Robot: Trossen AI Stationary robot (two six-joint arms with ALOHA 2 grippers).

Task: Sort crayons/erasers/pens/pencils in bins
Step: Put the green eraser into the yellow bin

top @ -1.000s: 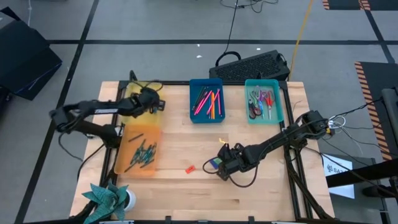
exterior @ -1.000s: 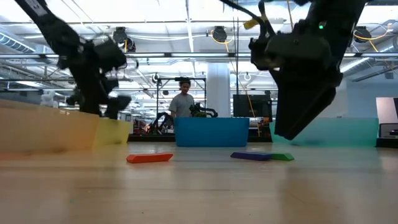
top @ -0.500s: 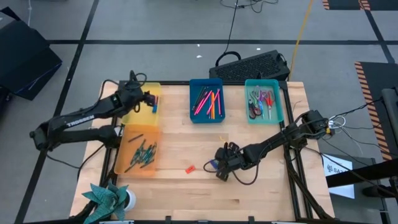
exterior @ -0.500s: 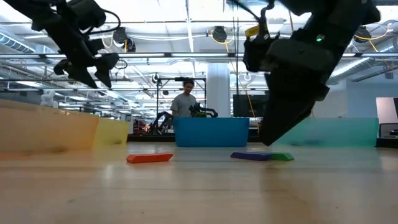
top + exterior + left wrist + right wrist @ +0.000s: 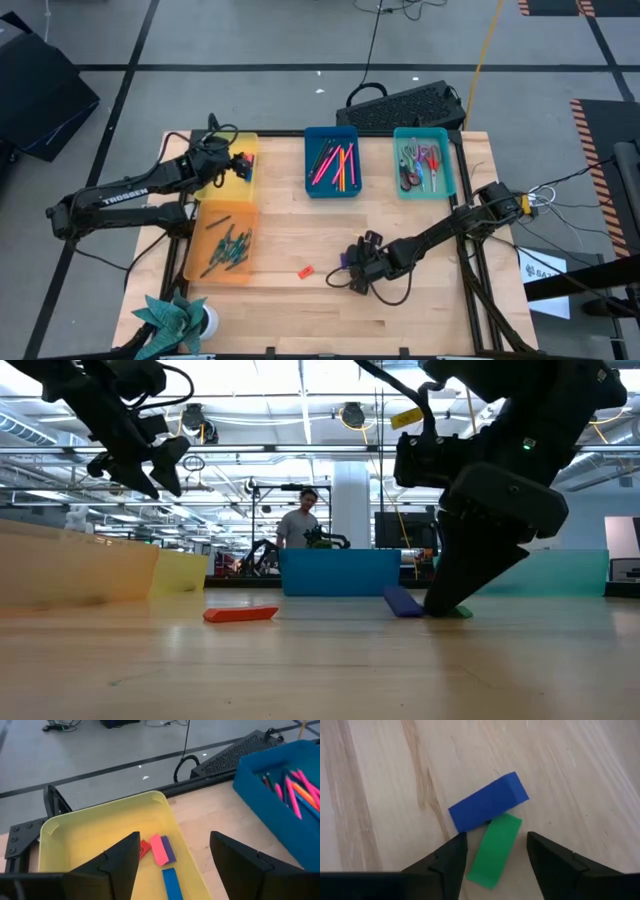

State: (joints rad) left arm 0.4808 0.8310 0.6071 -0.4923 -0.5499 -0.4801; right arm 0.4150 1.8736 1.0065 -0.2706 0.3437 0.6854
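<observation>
Right hand (image 5: 492,851) lower, perhaps astride green eraser (image 5: 495,850)

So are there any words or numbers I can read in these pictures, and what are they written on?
"TROSSEN": white letters on the left arm, read in the high view.
A white label lies beside the table's right edge; its print is too small to read.
The yellow tag on the right arm in the low view shows no readable text.
</observation>
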